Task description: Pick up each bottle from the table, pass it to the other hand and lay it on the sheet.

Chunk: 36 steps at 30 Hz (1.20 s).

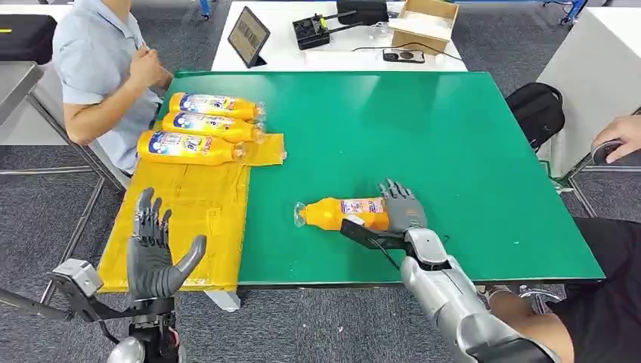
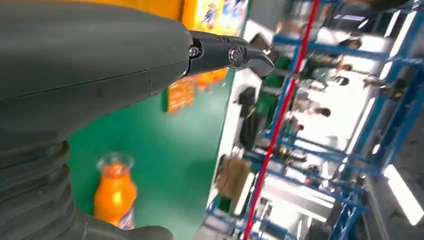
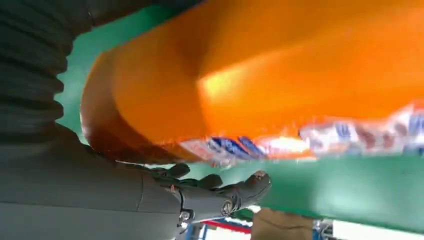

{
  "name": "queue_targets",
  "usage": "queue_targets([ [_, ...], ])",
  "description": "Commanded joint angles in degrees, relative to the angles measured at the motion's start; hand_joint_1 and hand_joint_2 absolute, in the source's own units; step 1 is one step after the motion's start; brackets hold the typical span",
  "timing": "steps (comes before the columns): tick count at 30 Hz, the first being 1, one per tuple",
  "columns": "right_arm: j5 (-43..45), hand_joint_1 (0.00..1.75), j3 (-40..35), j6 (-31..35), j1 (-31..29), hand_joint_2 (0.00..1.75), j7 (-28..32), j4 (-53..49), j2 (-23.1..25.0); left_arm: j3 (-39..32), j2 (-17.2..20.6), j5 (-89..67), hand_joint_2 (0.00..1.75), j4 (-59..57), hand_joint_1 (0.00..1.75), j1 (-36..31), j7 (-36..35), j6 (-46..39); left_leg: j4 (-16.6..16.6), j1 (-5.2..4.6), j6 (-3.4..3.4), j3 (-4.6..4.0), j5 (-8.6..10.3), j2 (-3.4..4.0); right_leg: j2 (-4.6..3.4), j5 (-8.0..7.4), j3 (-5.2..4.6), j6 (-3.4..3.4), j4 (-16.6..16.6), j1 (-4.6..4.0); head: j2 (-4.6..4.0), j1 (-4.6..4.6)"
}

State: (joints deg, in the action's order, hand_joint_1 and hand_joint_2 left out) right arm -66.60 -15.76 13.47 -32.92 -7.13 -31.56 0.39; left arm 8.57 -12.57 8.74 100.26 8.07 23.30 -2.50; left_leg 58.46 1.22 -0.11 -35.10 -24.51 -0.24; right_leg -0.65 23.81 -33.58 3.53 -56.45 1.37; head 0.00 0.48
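An orange bottle point(image 1: 344, 213) lies on its side on the green table point(image 1: 453, 136), cap toward the yellow sheet point(image 1: 196, 219). My right hand point(image 1: 397, 215) is at its base, fingers straight along the far side and the thumb on the near side, not closed around it. In the right wrist view the bottle point(image 3: 280, 75) lies close against the palm, with the thumb point(image 3: 225, 195) beside it. My left hand point(image 1: 155, 249) hovers open over the sheet's near end, holding nothing. Three orange bottles point(image 1: 204, 125) lie side by side on the sheet's far end. The left wrist view shows the lone bottle point(image 2: 115, 192).
A person point(image 1: 98, 68) sits at the table's far left corner, close to the three bottles. Another person's hand point(image 1: 616, 140) rests off the right edge. A white table behind carries a tablet point(image 1: 248, 34), a cardboard box point(image 1: 423, 23) and black devices.
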Motion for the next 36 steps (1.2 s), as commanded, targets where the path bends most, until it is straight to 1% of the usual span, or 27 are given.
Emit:
queue_targets([
  [1,2.79,1.75,-1.42,-4.90,-1.59,1.75,4.09,5.79,-2.05,-2.18,1.13,0.84,1.75,-4.20,0.00,-0.91,-1.08,1.54,-0.08,-0.02,0.07,0.09,0.06,-0.06,0.11,-0.05,0.12,-0.16,0.06,0.00,0.00,0.02],
  [3,8.81,1.75,1.77,-5.81,-1.15,1.75,10.53,6.21,-1.51,-1.81,1.38,1.76,1.75,-6.09,0.00,-1.95,-1.41,1.65,-0.13,-0.01,0.14,0.10,0.13,-0.14,0.21,-0.08,0.17,-0.22,0.12,-0.04,0.00,-0.02],
  [4,11.80,1.75,2.82,-7.73,-1.20,1.75,14.05,6.85,-1.33,-1.50,1.76,2.39,1.75,-6.97,0.00,-2.29,-1.28,1.71,-0.16,0.00,0.16,0.12,0.17,-0.17,0.25,-0.09,0.20,-0.24,0.16,-0.05,0.00,0.00],
  [5,14.80,1.75,3.96,-9.50,-1.34,1.75,16.67,7.68,-0.98,-1.24,2.27,2.95,1.75,-7.59,0.00,-2.42,-0.98,1.65,-0.14,-0.01,0.13,0.13,0.18,-0.22,0.27,-0.08,0.22,-0.17,0.13,-0.03,0.00,0.00],
  [6,16.02,1.75,4.21,-9.57,-1.33,1.75,19.00,7.72,-0.15,-1.80,2.59,3.54,1.75,-7.67,0.00,-2.08,-0.49,1.41,-0.13,-0.03,0.12,0.15,0.17,-0.21,0.23,-0.07,0.23,-0.14,0.11,-0.01,0.00,0.00],
  [7,16.97,1.75,4.15,-9.96,-1.94,1.75,20.01,8.58,1.20,-2.40,3.25,4.03,1.75,-7.01,0.00,-1.21,-0.07,1.33,-0.19,0.00,0.13,0.17,0.18,-0.23,0.27,-0.08,0.27,-0.20,0.17,-0.05,0.00,0.00],
  [8,18.98,1.75,4.47,-11.78,-2.92,1.75,20.95,9.56,3.45,-3.77,3.87,4.56,1.75,-5.92,0.00,0.11,0.26,1.40,-0.14,0.00,0.11,0.20,0.12,-0.03,0.06,-0.10,0.24,-0.15,0.12,-0.03,0.00,0.00],
  [9,19.35,1.75,4.17,-11.62,-3.46,1.75,20.62,9.86,4.87,-4.80,4.28,4.99,1.75,-5.26,0.00,0.95,0.37,1.86,-0.23,0.03,0.11,0.31,0.09,0.19,-0.13,-0.16,0.28,-0.25,0.21,-0.09,0.00,0.02],
  [11,22.51,1.75,4.94,-12.17,-3.79,1.75,22.61,9.77,6.50,-6.51,4.24,5.23,1.75,-5.31,0.00,1.49,-0.05,3.62,-0.19,0.02,0.07,0.36,0.01,0.53,-0.43,-0.19,0.21,-0.27,0.11,-0.08,0.00,0.02],
  [13,27.64,1.75,7.57,-12.91,-2.77,1.75,27.35,8.18,6.68,-6.54,4.10,4.24,1.75,-6.69,0.00,0.66,0.28,4.37,-0.21,0.06,0.02,0.42,0.01,0.60,-0.48,-0.18,0.24,-0.30,0.11,-0.11,0.00,-0.02],
  [14,30.83,1.75,8.89,-9.88,-1.43,1.75,31.74,5.39,6.75,-5.85,4.24,0.62,1.75,-7.44,0.00,0.05,1.86,3.40,-0.16,0.09,-0.09,0.41,-0.04,0.41,-0.34,-0.14,0.24,-0.25,0.08,-0.12,0.00,-0.04],
  [15,30.89,1.75,8.78,-9.94,-1.38,1.75,31.78,5.24,6.70,-5.69,4.12,0.45,1.75,-7.57,0.00,-0.07,1.91,3.34,-0.21,0.11,-0.07,0.43,0.01,0.29,-0.21,-0.14,0.26,-0.30,0.12,-0.15,0.00,-0.04],
  [17,37.16,1.75,10.90,-8.75,1.10,1.75,36.61,-1.14,7.41,-4.15,4.63,-5.39,1.75,-8.69,0.00,-1.00,3.76,0.30,-0.13,0.13,-0.08,0.27,0.05,0.17,-0.15,-0.11,0.14,-0.21,0.06,-0.17,0.00,-0.02],
  [18,37.37,1.75,10.60,-8.89,1.37,1.75,36.56,-2.02,7.39,-4.01,4.60,-5.58,1.75,-9.08,0.00,-1.22,3.74,0.20,-0.14,0.15,-0.04,0.21,0.08,0.08,-0.03,-0.08,0.16,-0.26,0.10,-0.20,0.00,0.00],
  [19,39.48,1.75,11.12,-8.88,2.35,1.75,36.72,-4.55,7.75,-3.86,4.54,-5.84,1.75,-9.37,0.00,-1.37,3.75,0.02,-0.06,0.12,-0.06,0.03,0.08,0.08,-0.13,-0.08,0.01,-0.18,0.00,-0.15,0.00,-0.02],
  [21,44.09,1.75,11.87,-8.22,4.45,1.75,39.32,-9.99,8.47,-3.41,3.84,-6.43,1.75,-10.88,0.00,-2.08,3.64,-0.54,-0.11,0.09,0.03,0.01,0.10,0.00,0.01,-0.05,0.07,-0.27,0.04,-0.15,0.00,0.02],
  [23,45.98,1.75,11.56,-7.96,5.73,1.75,39.23,-13.22,8.61,-3.19,3.61,-6.11,1.75,-11.62,0.00,-2.42,3.60,-0.80,-0.10,0.07,0.01,-0.19,0.13,-0.01,0.00,-0.08,-0.11,-0.19,0.02,-0.09,0.00,0.00],
  [24,49.35,1.75,11.74,-7.46,7.03,1.75,40.14,-16.67,8.79,-2.91,2.98,-4.17,1.75,-12.66,0.00,-2.94,3.13,-0.50,-0.12,0.02,0.05,-0.14,0.11,-0.05,0.07,-0.04,-0.08,-0.23,0.04,-0.06,0.00,0.02],
  [25,50.91,1.75,11.93,-7.21,7.69,1.75,40.88,-18.46,8.72,-2.19,2.73,-3.64,1.75,-13.62,0.00,-3.65,2.99,-0.25,-0.05,0.03,0.02,-0.28,0.14,-0.10,0.09,-0.06,-0.18,-0.17,-0.02,-0.04,0.00,0.04],
  [27,54.46,1.75,11.68,-5.11,9.26,1.75,42.04,-22.94,7.91,-0.30,2.01,-1.26,1.75,-16.60,0.00,-5.72,2.72,-0.19,-0.08,0.00,0.02,-0.29,0.14,-0.14,0.13,-0.04,-0.19,-0.19,-0.01,-0.03,0.00,-0.02],
  [28,54.74,1.75,11.48,-5.11,9.43,1.75,41.89,-23.44,7.69,-0.02,1.92,-1.15,1.75,-17.08,0.00,-6.08,2.78,-0.49,-0.09,0.01,0.04,-0.20,0.10,-0.16,0.18,0.00,-0.09,-0.26,0.01,-0.05,0.00,0.00],
  [29,56.83,1.75,11.83,-3.72,10.39,1.75,42.72,-25.95,6.99,1.73,1.47,0.04,1.75,-19.69,0.00,-8.00,2.62,-0.94,-0.06,-0.02,0.03,-0.36,0.17,-0.30,0.30,-0.02,-0.22,-0.18,-0.03,-0.01,0.00,0.02],
  [30,57.77,1.75,11.97,-2.85,11.32,1.75,43.44,-27.72,6.53,3.14,1.33,0.61,1.75,-21.27,0.00,-9.06,2.28,-0.74,-0.05,0.00,0.03,-0.36,0.17,-0.28,0.28,-0.03,-0.21,-0.18,-0.02,-0.02,0.00,0.00],
  [31,59.00,1.75,12.18,-1.55,13.86,1.75,44.50,-32.56,5.68,6.01,0.80,1.51,1.75,-24.03,0.00,-10.60,2.36,-0.74,-0.06,0.01,0.08,-0.35,0.20,-0.58,0.61,0.03,-0.11,-0.22,0.03,-0.05,0.00,0.00],
  [32,59.43,1.75,12.35,-1.25,14.74,1.75,44.41,-34.14,5.52,7.04,0.67,1.79,1.75,-24.68,0.00,-10.88,2.57,-1.08,-0.07,0.00,0.09,-0.33,0.18,-0.54,0.58,0.03,-0.08,-0.24,0.04,-0.05,0.00,0.00],
  [33,59.47,1.75,12.67,0.43,16.20,1.75,45.68,-37.01,5.70,9.40,1.00,2.41,1.75,-25.44,0.00,-11.03,2.31,-0.62,-0.07,0.00,0.11,-0.35,0.20,-0.67,0.72,0.04,-0.09,-0.22,0.07,-0.05,0.00,0.00],
  [36,59.19,1.75,11.91,1.59,16.58,1.75,46.29,-38.19,6.24,11.14,1.83,3.68,1.75,-25.15,0.00,-10.23,2.02,-0.22,-0.06,-0.03,0.12,-0.33,0.13,-0.45,0.49,0.02,-0.11,-0.21,0.07,-0.02,0.00,0.02],
])
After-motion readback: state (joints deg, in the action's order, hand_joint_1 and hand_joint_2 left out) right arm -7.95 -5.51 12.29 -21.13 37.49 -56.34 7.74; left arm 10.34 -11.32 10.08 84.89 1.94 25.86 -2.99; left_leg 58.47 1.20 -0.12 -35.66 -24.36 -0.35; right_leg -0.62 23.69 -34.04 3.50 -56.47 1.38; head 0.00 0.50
